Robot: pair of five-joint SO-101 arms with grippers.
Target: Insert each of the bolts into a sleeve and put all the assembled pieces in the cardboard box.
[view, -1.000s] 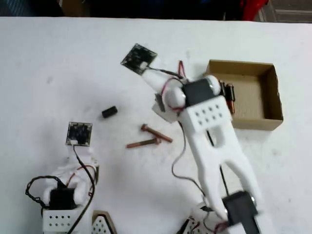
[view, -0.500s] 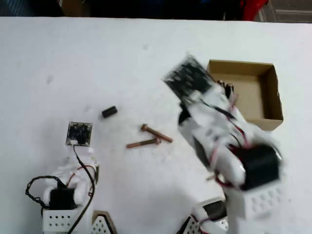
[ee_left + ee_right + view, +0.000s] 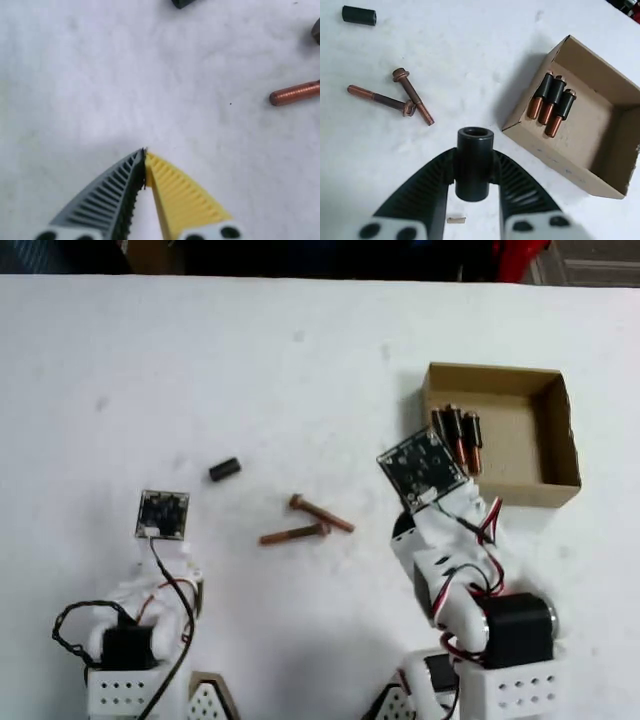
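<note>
Sleeve (image 3: pixel 475 165) sits clamped in the right gripper (image 3: pixel 475 156), bore unobstructed. The step should go best if that arm holds steady while the left gripper (image 3: pixel 145 156), jaws closed on nothing, fetches one of the two touching bolts (image 3: pixel 308 523) and feeds it in straight. Since a second ago the right arm has drawn back from beside the cardboard box (image 3: pixel 530 495) toward its base.
</note>
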